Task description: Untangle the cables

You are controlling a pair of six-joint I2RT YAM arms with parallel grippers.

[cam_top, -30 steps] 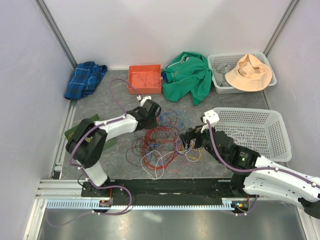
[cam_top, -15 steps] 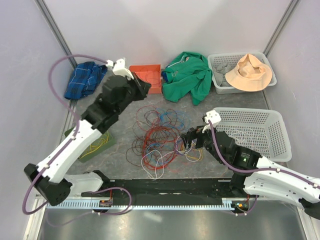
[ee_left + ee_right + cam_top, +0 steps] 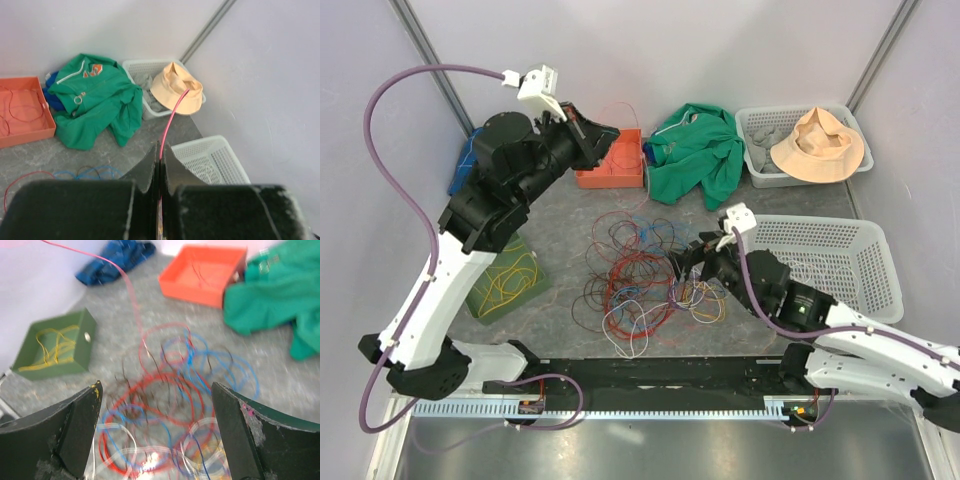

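- The left gripper [image 3: 608, 133] is raised high over the back of the grey stone-patterned tabletop [image 3: 555, 215], well short of the shallow orange plastic tray [image 3: 610, 181]; its fingers are clenched on a thin pink-red wire [image 3: 172, 120], which comes out from between the tips in the left wrist view
- In the right wrist view that wire slants down to the tangle of thin looping cables [image 3: 640, 275]; red, blue, white, dark and orange loops lie heaped on the tabletop between the two arms
- The right gripper [image 3: 682, 268] hovers well above the tabletop at the right edge of the tangle; its jaws stand wide apart and grasp nothing; its own camera shows the loops below, blurred
- A square green box [image 3: 485, 305] left of the heap holds yellow wires [image 3: 510, 282]; a few thin red wires lie in the orange tray
- At the back lie a crumpled green jacket [image 3: 698, 150] and a small white mesh basket [image 3: 760, 178] bearing a peach bucket hat [image 3: 818, 145]; a larger white mesh basket [image 3: 860, 285] stands on the right
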